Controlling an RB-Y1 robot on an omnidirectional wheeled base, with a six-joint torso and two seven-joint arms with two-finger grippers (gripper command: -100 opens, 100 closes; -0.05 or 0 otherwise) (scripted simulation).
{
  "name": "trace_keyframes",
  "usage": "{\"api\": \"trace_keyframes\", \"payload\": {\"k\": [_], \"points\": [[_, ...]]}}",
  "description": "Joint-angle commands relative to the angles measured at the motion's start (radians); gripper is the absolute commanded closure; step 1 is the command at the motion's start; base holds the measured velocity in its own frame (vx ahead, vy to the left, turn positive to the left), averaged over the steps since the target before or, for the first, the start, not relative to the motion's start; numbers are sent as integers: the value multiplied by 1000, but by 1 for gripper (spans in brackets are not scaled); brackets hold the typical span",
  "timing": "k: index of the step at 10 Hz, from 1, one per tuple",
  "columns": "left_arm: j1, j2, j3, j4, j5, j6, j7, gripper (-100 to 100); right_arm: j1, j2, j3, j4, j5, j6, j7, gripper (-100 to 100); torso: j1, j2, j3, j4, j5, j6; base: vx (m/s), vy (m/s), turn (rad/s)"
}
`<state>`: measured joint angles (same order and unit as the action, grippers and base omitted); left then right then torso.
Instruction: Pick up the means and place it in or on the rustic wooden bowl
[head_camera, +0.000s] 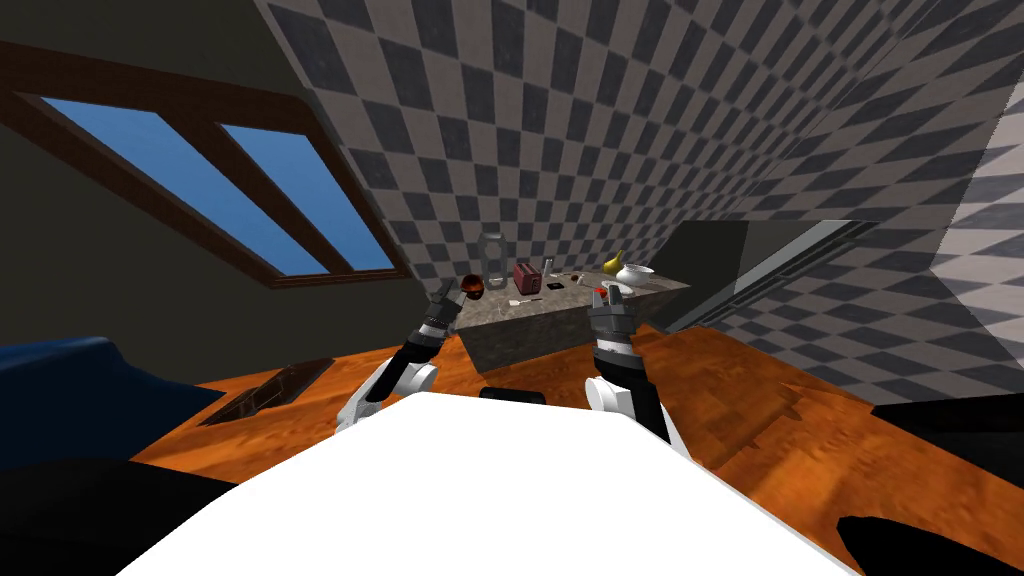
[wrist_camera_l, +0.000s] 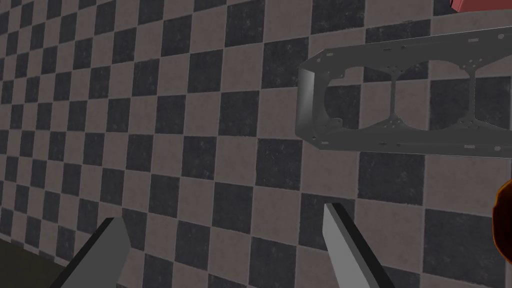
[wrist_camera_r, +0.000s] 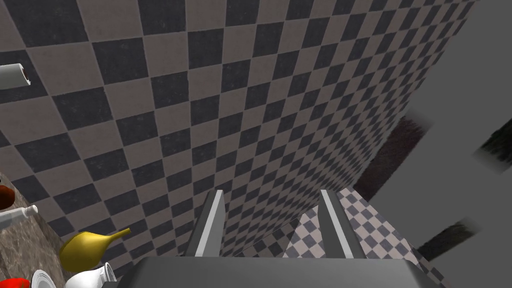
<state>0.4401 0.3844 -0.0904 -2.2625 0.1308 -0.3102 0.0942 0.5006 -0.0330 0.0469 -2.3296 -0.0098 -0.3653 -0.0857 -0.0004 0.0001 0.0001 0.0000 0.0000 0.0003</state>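
A dark reddish-brown bowl (head_camera: 472, 287) stands at the left end of a stone-patterned counter (head_camera: 560, 318), and its rim (wrist_camera_l: 502, 225) shows beside my left gripper's fingers. Small things lie on the counter: a white utensil-like piece (head_camera: 522, 299), a flat black item (head_camera: 556, 285) and a red item (head_camera: 600, 291). I cannot tell which of them is the means. My left gripper (head_camera: 447, 292) (wrist_camera_l: 225, 215) is open and empty, raised just left of the bowl. My right gripper (head_camera: 612, 293) (wrist_camera_r: 272, 195) is open and empty in front of the counter's right part.
On the counter also stand a grey open frame (head_camera: 492, 258) (wrist_camera_l: 400, 110), a red toaster (head_camera: 526, 278), a grey cylinder (head_camera: 547, 270), a yellow gourd (head_camera: 612, 263) (wrist_camera_r: 87, 247) and a white bowl (head_camera: 635, 273). A dark grey appliance (head_camera: 760, 270) stands right of it, a blue sofa (head_camera: 60, 390) far left.
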Motion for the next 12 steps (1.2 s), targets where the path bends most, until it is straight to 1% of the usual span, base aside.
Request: {"api": "trace_keyframes", "payload": {"k": [1,2,3,4,5,6,7,8,9,10,11,12], "points": [[-4,42,0,8,9,13,5,-100,0,0,0,0,0,0,0,0,0,0,0,0,0,0,-5,-8,-59],[-9,76,-6,23,19,34,8,-100,0,0,0,0,0,0,0,0,0,0,0,0,0,-1,-3,-18,-120],[-9,86,-6,23,19,34,8,-100,0,0,0,0,0,0,0,0,0,0,0,0,0,0,-1,-14,-70],[-14,125,-12,39,29,56,9,-100,0,0,0,0,0,0,0,0,0,0,0,0,0,-1,3,-21,-131],[-18,154,-18,55,38,80,10,-100,0,0,0,0,0,0,0,0,-1,-1,0,0,0,0,4,-34,-224],[-18,177,-18,55,38,80,10,-100,0,0,0,0,0,0,0,0,-1,-1,0,0,0,0,9,-25,-64],[-21,215,-24,72,47,105,10,-100,0,0,0,0,0,0,0,0,-1,-1,-1,0,0,-1,24,-35,-129],[-23,246,-29,91,54,132,10,-100,0,0,0,0,0,0,0,0,-1,-2,-1,0,0,0,31,-47,-186],[-23,268,-29,91,54,132,10,-100,0,0,0,0,0,0,0,0,-2,-2,-1,-1,0,0,20,-37,-57],[-25,303,-34,109,61,160,8,-100,0,0,0,0,0,0,0,0,-2,-2,-1,0,0,-1,26,-49,-150],[-25,314,-34,109,61,160,8,-100,0,0,0,0,0,0,0,0,-2,-2,-1,-1,0,0,23,-33,-52],[-25,350,-39,129,66,189,5,-100,0,0,0,0,0,0,0,0,-2,-2,-1,0,-1,-1,25,-40,-82]]}}
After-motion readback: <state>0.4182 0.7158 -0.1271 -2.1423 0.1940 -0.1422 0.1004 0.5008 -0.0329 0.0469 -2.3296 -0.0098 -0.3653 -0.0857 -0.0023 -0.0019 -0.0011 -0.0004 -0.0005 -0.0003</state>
